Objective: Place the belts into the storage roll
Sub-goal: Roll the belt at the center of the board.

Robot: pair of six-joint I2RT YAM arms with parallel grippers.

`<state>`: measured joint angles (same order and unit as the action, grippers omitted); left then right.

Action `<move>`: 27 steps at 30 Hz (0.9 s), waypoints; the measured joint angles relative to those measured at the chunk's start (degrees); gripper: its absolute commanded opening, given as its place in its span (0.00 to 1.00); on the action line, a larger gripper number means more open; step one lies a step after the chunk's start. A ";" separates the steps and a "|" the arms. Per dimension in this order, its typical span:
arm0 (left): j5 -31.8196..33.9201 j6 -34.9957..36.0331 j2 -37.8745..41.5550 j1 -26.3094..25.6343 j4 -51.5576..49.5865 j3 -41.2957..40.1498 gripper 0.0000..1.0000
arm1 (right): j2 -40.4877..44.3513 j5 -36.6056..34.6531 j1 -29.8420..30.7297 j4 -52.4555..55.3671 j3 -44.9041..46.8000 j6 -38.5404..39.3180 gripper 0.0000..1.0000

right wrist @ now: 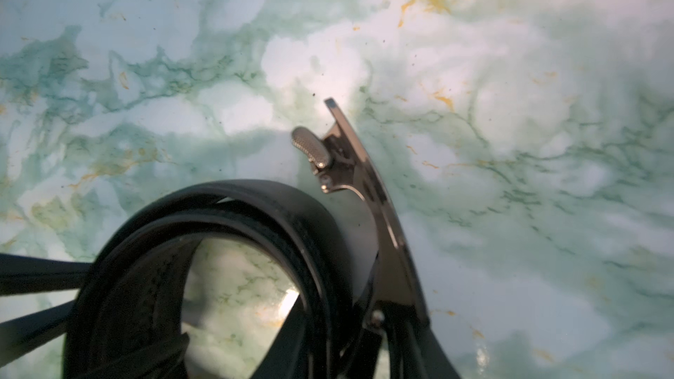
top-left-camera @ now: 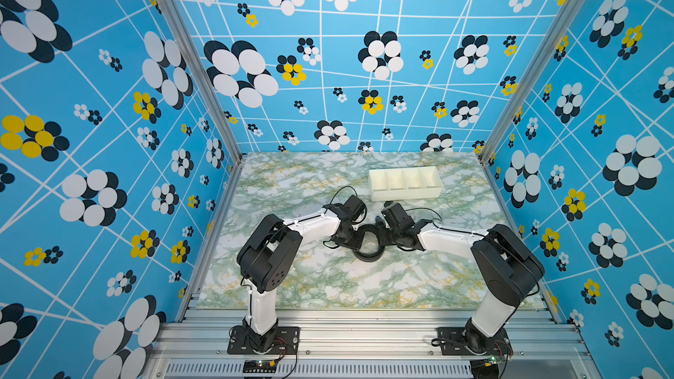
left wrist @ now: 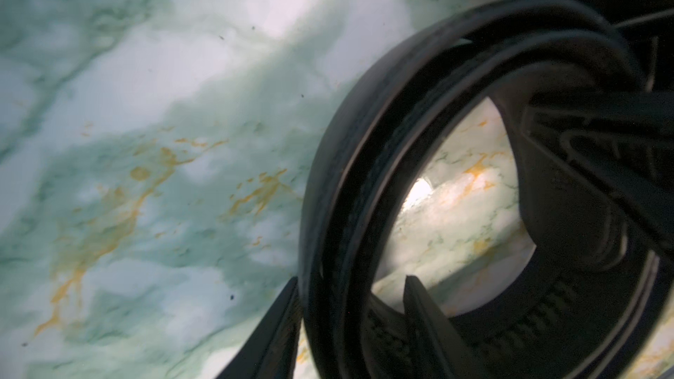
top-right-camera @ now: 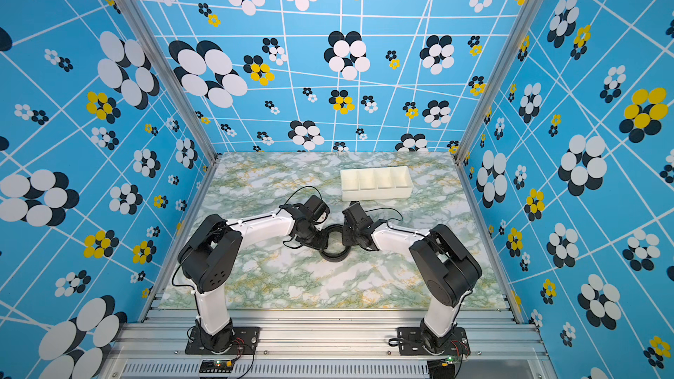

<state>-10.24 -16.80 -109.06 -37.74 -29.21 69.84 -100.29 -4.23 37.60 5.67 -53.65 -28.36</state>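
Belt [top-left-camera: 366, 256] coiled in ring on bench [top-left-camera: 291, 184] centre, not yet in storage roll [top-left-camera: 405, 193]. Roll sits empty at 1 o'clock from coil, well apart.

Step, by my read: securing coil for lift.
- Left tool [left wrist: 352, 282] at coil's 9 o'clock: fingers apart, straddling coil wall.
- Right tool [right wrist: 350, 344] at 3 o'clock: looks clamped on coil wall beside buckle [right wrist: 364, 162].

Next move: lift without coil springing open, carry toward 1 o'clock, lower into one compartment.

No brand, label or writing readable.
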 measured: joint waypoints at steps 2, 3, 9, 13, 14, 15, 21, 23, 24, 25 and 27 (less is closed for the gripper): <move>-1.51 -0.04 -0.02 0.79 0.13 -0.02 0.48 | 0.00 -0.33 0.20 -0.02 0.00 0.37 0.00; -2.23 -0.09 -0.02 1.18 0.15 -0.04 0.48 | 0.00 -0.44 0.26 -0.04 0.00 0.55 0.00; -5.25 0.15 -0.13 2.75 0.13 -0.04 0.48 | -0.02 -0.72 0.44 -0.07 0.00 1.16 0.00; -5.95 0.46 -0.13 3.08 0.09 -0.04 0.48 | -0.13 -1.49 0.85 0.09 -0.26 1.86 0.00; -6.10 0.50 -0.13 3.17 0.07 -0.04 0.48 | -0.17 -1.60 0.90 0.20 -0.39 2.05 0.00; -6.14 0.52 -0.15 3.30 -0.07 -0.04 0.48 | -0.22 -1.68 0.92 0.31 -0.46 2.10 0.00; -7.39 0.70 -0.94 4.33 -0.81 0.68 0.35 | -0.37 -1.79 1.07 0.37 -0.63 2.27 0.00; -7.82 0.87 -1.62 4.42 -1.18 1.51 0.33 | -0.37 -1.90 1.18 0.35 -0.66 2.29 0.00; -7.96 0.90 -1.92 4.46 -1.46 1.92 0.30 | -0.37 -1.90 1.20 0.35 -0.66 2.34 0.00; -8.02 0.85 -2.21 4.52 -1.92 2.32 0.29 | -0.39 -1.90 1.25 0.37 -0.70 2.51 0.00; -8.04 0.63 -2.69 4.70 -2.64 2.99 0.24 | -0.48 -1.95 1.40 0.35 -0.81 2.71 0.00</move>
<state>-18.28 -16.16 -111.74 -33.04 -31.86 72.84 -100.77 -6.17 39.00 6.02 -54.46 -25.65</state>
